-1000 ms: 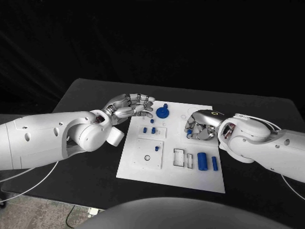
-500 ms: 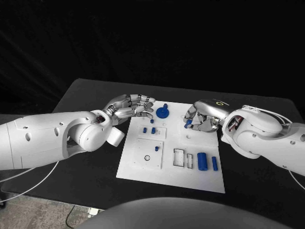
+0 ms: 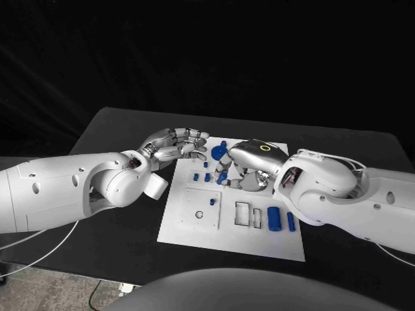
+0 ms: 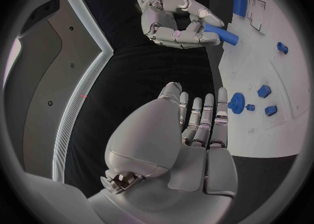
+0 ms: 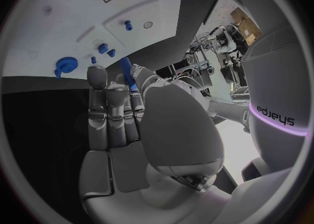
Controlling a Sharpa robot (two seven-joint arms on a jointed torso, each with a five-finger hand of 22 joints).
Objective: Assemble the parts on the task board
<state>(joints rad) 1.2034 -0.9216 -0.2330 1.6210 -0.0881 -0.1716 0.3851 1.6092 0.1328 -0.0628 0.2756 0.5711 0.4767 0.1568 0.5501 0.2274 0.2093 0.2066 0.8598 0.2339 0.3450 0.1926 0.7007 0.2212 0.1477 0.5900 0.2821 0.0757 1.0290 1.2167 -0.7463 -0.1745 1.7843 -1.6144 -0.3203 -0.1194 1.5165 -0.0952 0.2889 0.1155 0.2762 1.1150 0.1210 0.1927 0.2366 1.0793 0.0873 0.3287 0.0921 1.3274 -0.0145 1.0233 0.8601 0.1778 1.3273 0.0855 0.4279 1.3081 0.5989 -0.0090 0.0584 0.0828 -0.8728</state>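
Note:
The white task board lies in the middle of the black table. My right hand hovers over its upper part and pinches a blue peg between thumb and fingers; the left wrist view shows that peg sticking out of the right hand. My left hand is at the board's upper left corner with its fingers stretched out and nothing in them. A blue gear sits on the board between the two hands. Small blue pieces lie just below the gear.
Two blue cylinders lie at the board's lower right, beside two rectangular slots. A round hole is at the lower left. A short blue pin stands in the board. Black table surrounds the board on all sides.
My right hand has moved left across the board with the blue peg, from the right edge to close beside the gear. The left hand has stayed in place.

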